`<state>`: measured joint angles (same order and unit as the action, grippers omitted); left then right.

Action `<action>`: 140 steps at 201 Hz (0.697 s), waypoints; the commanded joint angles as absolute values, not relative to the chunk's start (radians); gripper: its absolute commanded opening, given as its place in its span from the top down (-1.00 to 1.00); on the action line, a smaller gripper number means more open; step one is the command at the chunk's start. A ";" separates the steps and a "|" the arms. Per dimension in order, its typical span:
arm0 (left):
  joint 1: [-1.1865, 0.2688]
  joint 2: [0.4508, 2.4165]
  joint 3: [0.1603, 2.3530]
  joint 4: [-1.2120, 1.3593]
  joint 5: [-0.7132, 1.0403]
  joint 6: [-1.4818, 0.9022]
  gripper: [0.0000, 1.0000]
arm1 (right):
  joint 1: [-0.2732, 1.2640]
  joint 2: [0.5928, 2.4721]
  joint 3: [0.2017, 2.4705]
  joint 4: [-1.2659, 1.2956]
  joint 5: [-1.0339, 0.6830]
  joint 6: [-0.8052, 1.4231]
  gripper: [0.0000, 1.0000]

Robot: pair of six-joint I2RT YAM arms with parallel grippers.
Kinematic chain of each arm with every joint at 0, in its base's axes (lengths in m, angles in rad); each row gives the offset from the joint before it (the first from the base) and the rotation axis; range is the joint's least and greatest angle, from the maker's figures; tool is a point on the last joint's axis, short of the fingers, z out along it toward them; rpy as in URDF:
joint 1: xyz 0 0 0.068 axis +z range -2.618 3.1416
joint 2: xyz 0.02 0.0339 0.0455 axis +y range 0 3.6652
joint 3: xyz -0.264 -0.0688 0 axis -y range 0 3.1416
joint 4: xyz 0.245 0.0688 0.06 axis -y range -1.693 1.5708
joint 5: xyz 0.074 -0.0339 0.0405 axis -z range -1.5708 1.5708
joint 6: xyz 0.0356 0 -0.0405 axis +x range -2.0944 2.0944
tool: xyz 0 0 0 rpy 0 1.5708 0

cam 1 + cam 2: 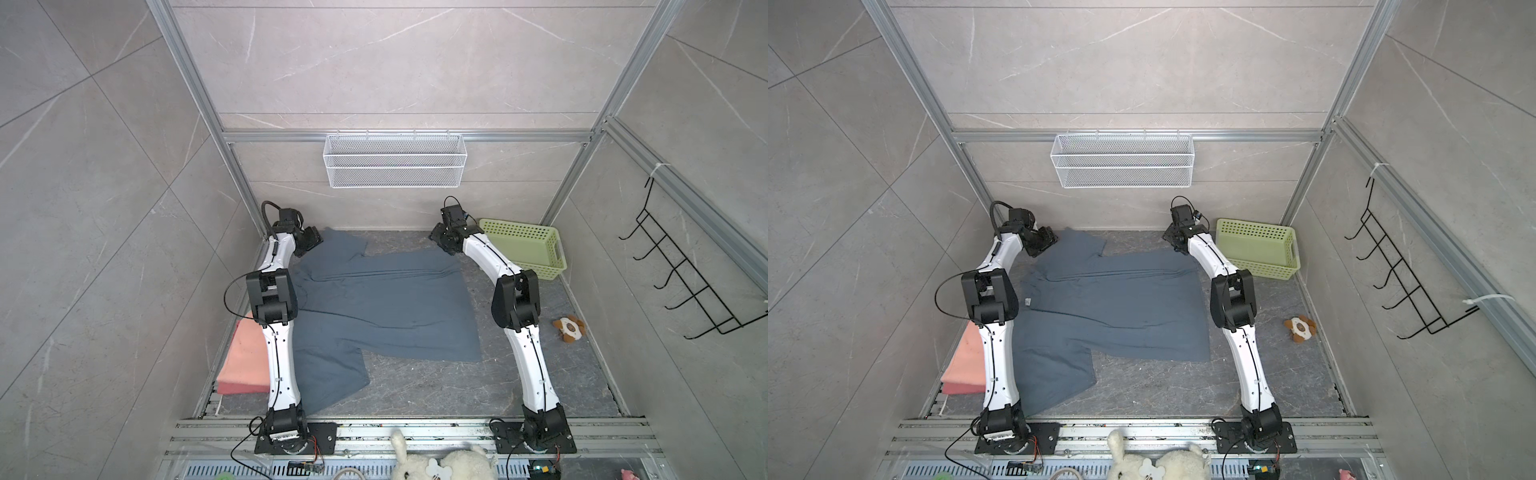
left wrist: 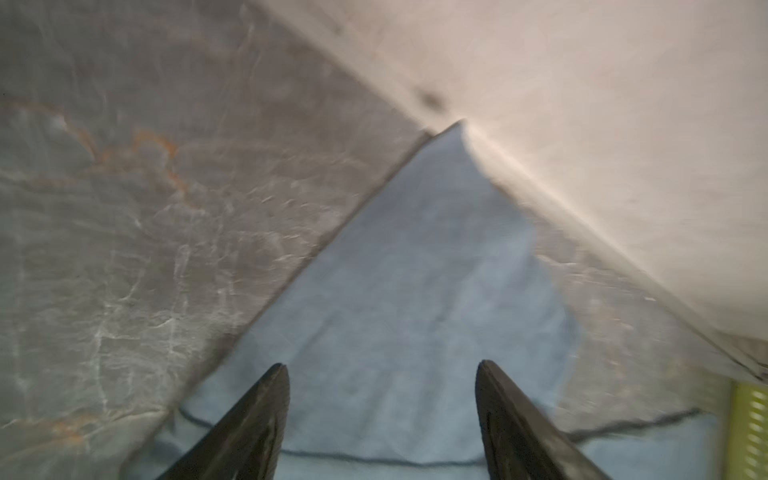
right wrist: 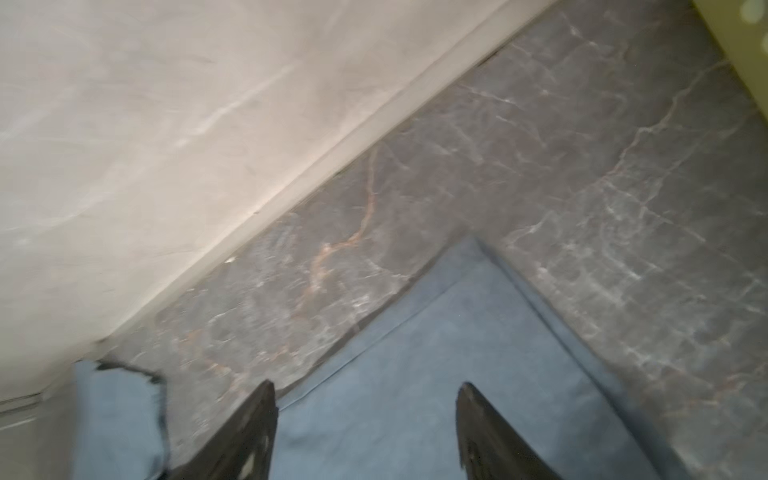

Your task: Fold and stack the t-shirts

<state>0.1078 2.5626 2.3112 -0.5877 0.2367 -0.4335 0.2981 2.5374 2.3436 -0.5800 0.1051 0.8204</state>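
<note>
A slate blue-grey t-shirt (image 1: 382, 307) (image 1: 1121, 307) lies spread flat on the dark marble table in both top views. One sleeve points toward the back left and the other toward the front. My left gripper (image 1: 309, 243) (image 2: 382, 365) hovers over the far sleeve (image 2: 415, 270), open, with only cloth showing between its fingers. My right gripper (image 1: 442, 241) (image 3: 365, 386) stands open above the shirt's far right corner (image 3: 457, 332). Folded salmon-pink t-shirts (image 1: 245, 361) (image 1: 967, 361) lie stacked at the table's left edge, partly hidden by the left arm.
A pale green perforated basket (image 1: 523, 245) stands at the back right beside the right arm. A small brown-and-white plush toy (image 1: 569, 328) lies by the right wall. A white wire basket (image 1: 395, 160) hangs on the back wall. A black hook rack (image 1: 685, 282) hangs on the right.
</note>
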 commanded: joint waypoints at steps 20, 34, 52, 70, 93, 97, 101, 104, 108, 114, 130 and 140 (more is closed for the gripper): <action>0.116 2.593 2.346 -0.496 0.149 -0.439 -0.44 | 0.296 2.654 2.503 -0.745 0.201 0.793 -0.40; 0.116 2.607 2.353 -0.484 0.127 -0.438 -0.45 | 0.295 2.672 2.532 -0.776 0.222 0.793 -0.40; 0.115 2.624 2.360 -0.466 0.116 -0.435 -0.44 | 0.292 2.681 2.537 -0.799 0.243 0.795 -0.41; 0.115 2.657 2.397 -0.465 0.109 -0.453 -0.44 | 0.286 2.687 2.533 -0.819 0.253 0.806 -0.41; 0.100 2.707 2.455 -0.481 0.130 -0.473 -0.43 | 0.274 2.685 2.512 -0.823 0.252 0.838 -0.41; 0.095 2.712 2.459 -0.482 0.134 -0.477 -0.42 | 0.270 2.684 2.508 -0.820 0.251 0.842 -0.41; 0.090 2.714 2.459 -0.483 0.138 -0.477 -0.42 | 0.270 2.682 2.505 -0.816 0.249 0.844 -0.41; 0.086 2.717 2.460 -0.483 0.141 -0.478 -0.42 | 0.269 2.682 2.501 -0.811 0.247 0.844 -0.41; 0.079 2.719 2.458 -0.485 0.145 -0.480 -0.42 | 0.267 2.680 2.499 -0.806 0.244 0.844 -0.41; 0.070 2.721 2.460 -0.492 0.146 -0.480 -0.41 | 0.263 2.680 2.499 -0.802 0.242 0.844 -0.41; 0.047 2.722 2.448 -0.518 0.148 -0.482 -0.39 | 0.256 2.680 2.503 -0.788 0.242 0.837 -0.42; 0.034 2.718 2.428 -0.528 0.145 -0.489 -0.36 | 0.251 2.682 2.509 -0.784 0.243 0.835 -0.43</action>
<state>0.0822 2.6953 2.4382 -0.4736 0.1333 -0.4660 0.2626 2.6621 2.5023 -0.7815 0.2218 0.8230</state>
